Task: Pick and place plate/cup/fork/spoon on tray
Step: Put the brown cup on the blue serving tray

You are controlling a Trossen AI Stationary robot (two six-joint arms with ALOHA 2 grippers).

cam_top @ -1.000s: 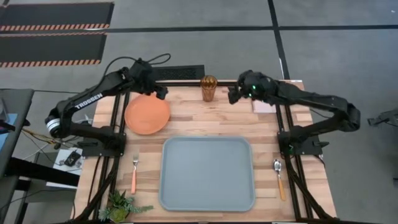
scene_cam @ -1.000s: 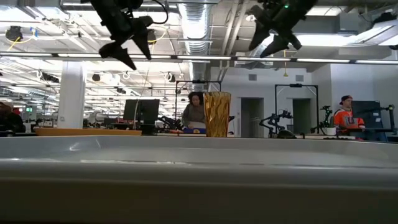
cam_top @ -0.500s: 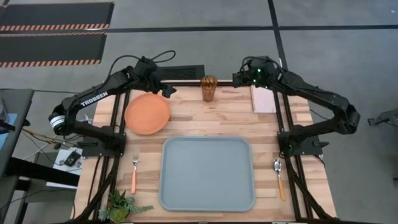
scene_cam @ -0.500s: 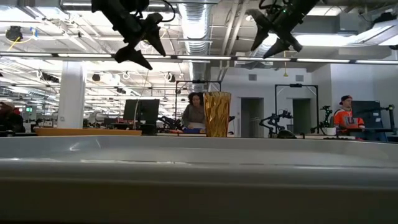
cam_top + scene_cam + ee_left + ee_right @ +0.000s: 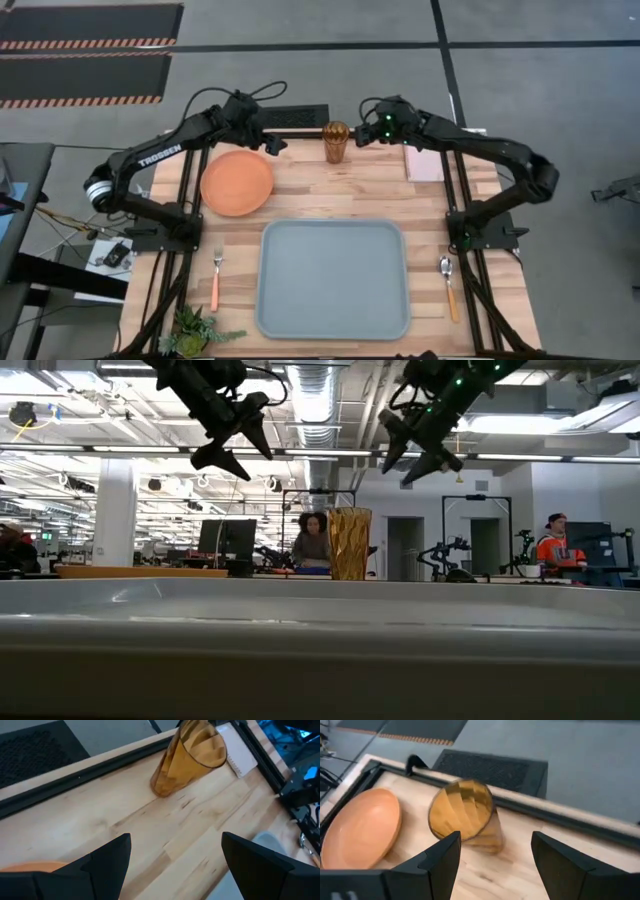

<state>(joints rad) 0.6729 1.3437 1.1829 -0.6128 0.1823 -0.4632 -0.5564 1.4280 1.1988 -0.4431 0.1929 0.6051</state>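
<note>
Nothing's on the tray yet: right claw hangs spread just beside the cup, left claw spread past the plate, fork and spoon on the bench either side of the tray.

One camera looks straight down on the bench, one looks level across it, and both wrist cameras look close on the cup, which all views share.

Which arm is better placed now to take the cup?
Probably the right. The right gripper hangs open close beside the cup, which sits just left of centre in its wrist view. The left gripper, also open, is farther off, by the plate.
</note>
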